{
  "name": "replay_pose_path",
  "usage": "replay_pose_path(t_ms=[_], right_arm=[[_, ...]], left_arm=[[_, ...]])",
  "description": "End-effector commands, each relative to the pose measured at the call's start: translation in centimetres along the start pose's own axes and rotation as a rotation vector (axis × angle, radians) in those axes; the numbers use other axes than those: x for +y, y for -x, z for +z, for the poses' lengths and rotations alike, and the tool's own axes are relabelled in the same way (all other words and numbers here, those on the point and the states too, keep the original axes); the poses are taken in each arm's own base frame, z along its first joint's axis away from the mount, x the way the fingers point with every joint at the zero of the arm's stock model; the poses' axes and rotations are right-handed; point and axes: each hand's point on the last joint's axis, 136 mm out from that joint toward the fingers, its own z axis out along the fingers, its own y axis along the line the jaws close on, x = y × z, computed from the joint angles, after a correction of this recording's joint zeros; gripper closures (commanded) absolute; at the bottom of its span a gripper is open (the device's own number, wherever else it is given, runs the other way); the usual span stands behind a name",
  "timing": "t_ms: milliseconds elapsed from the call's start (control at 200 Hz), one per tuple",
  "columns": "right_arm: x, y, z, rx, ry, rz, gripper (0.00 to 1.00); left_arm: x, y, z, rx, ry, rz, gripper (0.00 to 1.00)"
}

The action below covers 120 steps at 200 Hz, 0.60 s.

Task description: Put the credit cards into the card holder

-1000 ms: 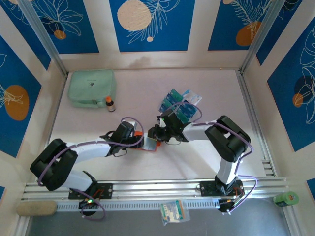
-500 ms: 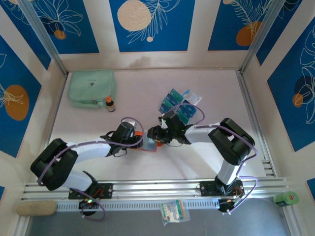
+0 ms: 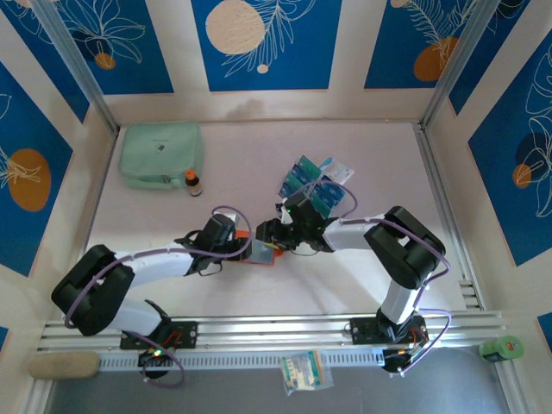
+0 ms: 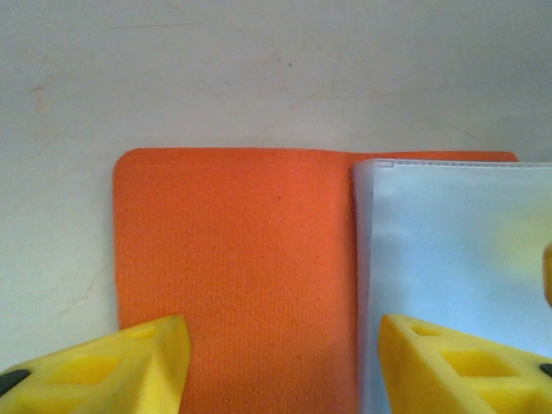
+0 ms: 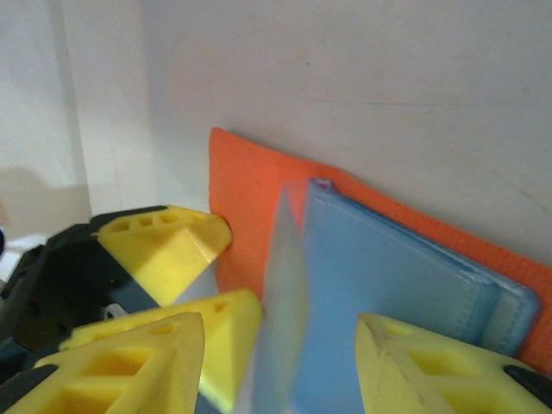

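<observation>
Cards (image 3: pixel 302 175) with illegible print, plain orange holder (image 4: pixel 233 276)

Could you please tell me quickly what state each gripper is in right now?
Left gripper: open, straddling the card holder.
Right gripper: open, a pale pocket leaf standing unpinched between its jaws.

We see two robot arms, a left arm (image 3: pixel 151 257) and a right arm (image 3: pixel 405 250), each made of smooth white tubular links and bulky black joint housings, with a thin purple cable (image 3: pixel 226 210) looping along it. The left gripper (image 4: pixel 280 371) and right gripper (image 5: pixel 276 371) carry bright yellow wedge-shaped plastic fingers (image 4: pixel 129 366) with rectangular hollows moulded into them.
</observation>
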Motion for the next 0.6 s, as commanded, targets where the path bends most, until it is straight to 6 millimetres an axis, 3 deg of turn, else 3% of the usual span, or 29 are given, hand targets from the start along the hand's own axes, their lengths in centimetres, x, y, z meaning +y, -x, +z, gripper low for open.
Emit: replay_pose_path(t_ms=[0, 305, 595], right_arm=[[2.3, 0.3, 0.5, 0.031, 0.074, -0.001, 0.5], [4.7, 0.5, 0.6, 0.052, 0.142, 0.017, 0.46], [6.9, 0.4, 1.6, 0.067, 0.16, 0.013, 0.44]], left_arm=[[0.5, -1.4, -0.9, 0.041, 0.017, -0.008, 0.36], [0.1, 1.3, -4.4, -0.084, 0.008, -0.014, 0.24], [0.7, 1.7, -6.1, -0.142, 0.013, -0.019, 0.22]])
